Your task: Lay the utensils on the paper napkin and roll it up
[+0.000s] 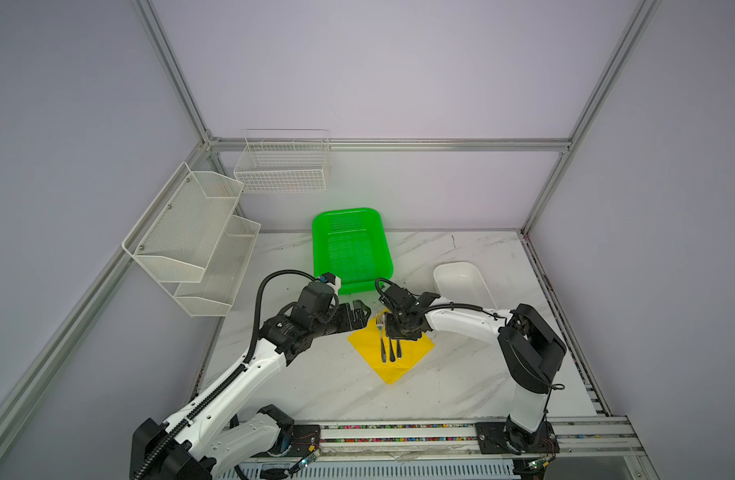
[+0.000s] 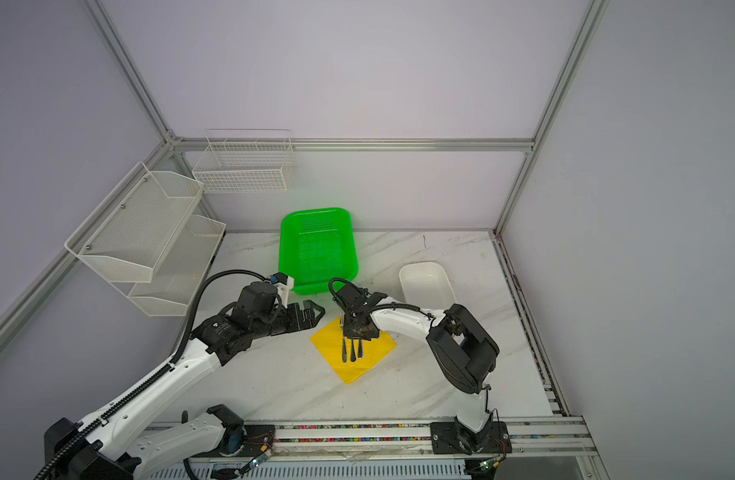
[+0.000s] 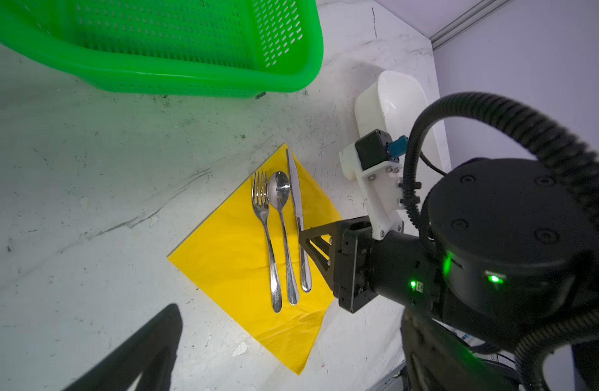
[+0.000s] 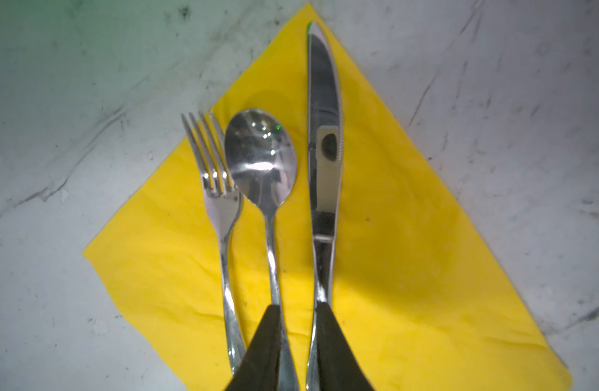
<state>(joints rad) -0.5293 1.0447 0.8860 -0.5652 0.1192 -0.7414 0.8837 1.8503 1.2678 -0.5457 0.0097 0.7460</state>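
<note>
Right pincer (image 4: 298, 308), seemingly ajar, over napkin (image 4: 410, 237)

Napkin (image 3: 223, 257): bright yellow square paper, flat on the surface, turned corner-on like a diamond; light creases near one corner.
Fork (image 3: 266, 230): shiny silver, flat on the napkin, tine tips past its edge.
Spoon (image 3: 284, 233): shiny silver, in the middle, just beside the fork.
Knife (image 3: 298, 203): shiny silver, blade tip at the napkin's far corner.
Layout: all three parallel, side by side, handles toward the near edge.
</note>
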